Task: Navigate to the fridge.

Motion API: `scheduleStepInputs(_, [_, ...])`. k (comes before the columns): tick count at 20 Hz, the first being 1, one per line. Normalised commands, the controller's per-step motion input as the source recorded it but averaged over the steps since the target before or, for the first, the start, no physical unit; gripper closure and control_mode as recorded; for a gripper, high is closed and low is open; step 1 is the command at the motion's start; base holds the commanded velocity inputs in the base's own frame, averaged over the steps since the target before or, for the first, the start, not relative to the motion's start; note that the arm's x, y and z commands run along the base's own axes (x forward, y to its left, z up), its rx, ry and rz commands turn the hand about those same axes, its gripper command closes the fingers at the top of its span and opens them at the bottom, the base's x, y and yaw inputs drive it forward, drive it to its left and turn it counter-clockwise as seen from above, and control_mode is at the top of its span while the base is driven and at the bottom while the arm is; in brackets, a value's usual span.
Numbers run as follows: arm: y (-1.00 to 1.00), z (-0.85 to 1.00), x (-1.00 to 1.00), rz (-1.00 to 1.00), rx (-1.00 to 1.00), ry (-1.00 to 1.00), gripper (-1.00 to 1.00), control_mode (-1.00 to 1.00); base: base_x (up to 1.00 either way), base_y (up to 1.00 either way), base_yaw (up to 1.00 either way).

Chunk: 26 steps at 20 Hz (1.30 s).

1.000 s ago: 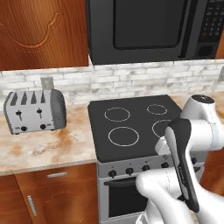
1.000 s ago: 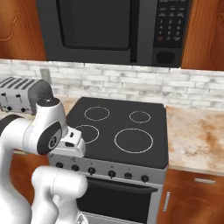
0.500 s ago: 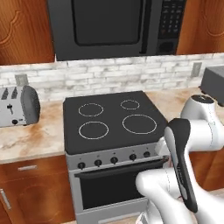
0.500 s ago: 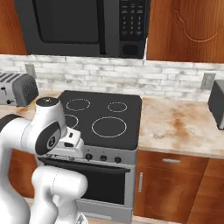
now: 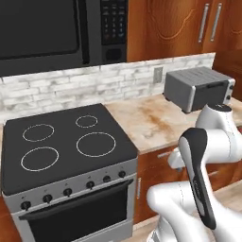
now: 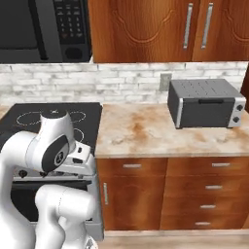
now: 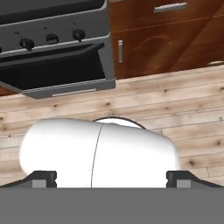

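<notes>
Base drove right past stove (image 5: 66,156) toward toaster oven (image 6: 204,103), no fridge yet; pincer (image 7: 112,177) stood wide & empty.

oven: (image 5: 66,160) black cooktop, knobs along front
microwave: (image 5: 56,30) above oven
toaster oven: (image 6: 204,103) on counter (image 6: 141,131), right of oven

Fridge: navigation target; the cameras are facing a stove-and-counter stretch of the kitchen.
A black-topped oven (image 5: 66,142) with knobs is occupying the lower left of the left base view, a black microwave (image 5: 42,28) is hanging above it, and a small grey toaster oven (image 6: 204,102) is sitting on the marbled counter (image 6: 141,131) at the right of the right base view, under brown wood cabinets (image 6: 146,29).
</notes>
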Motion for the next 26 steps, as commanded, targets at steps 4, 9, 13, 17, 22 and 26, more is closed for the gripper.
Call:
scheduleStepInputs(4, [0.0, 0.0, 0.0, 0.0, 0.0, 0.0, -1.0, 1.0, -0.2, -0.46, -0.47])
scheduleStepInputs(9, [0.0, 0.0, 0.0, 0.0, 0.0, 0.0, -1.0, 1.0, -0.19, -0.32, -0.55])
scheduleStepInputs(13, [0.0, 0.0, 0.0, 0.0, 0.0, 0.0, -1.0, 1.0, -0.2, -0.3, -0.61])
scheduleStepInputs(17, [0.0, 0.0, 0.0, 0.0, 0.0, 0.0, -1.0, 1.0, -0.09, -0.36, -0.62])
scheduleStepInputs(22, [0.0, 0.0, 0.0, 0.0, 0.0, 0.0, -1.0, 1.0, 0.08, -0.52, -0.55])
scheduleStepInputs(26, [0.0, 0.0, 0.0, 0.0, 0.0, 0.0, -1.0, 1.0, 0.37, -0.44, -0.51])
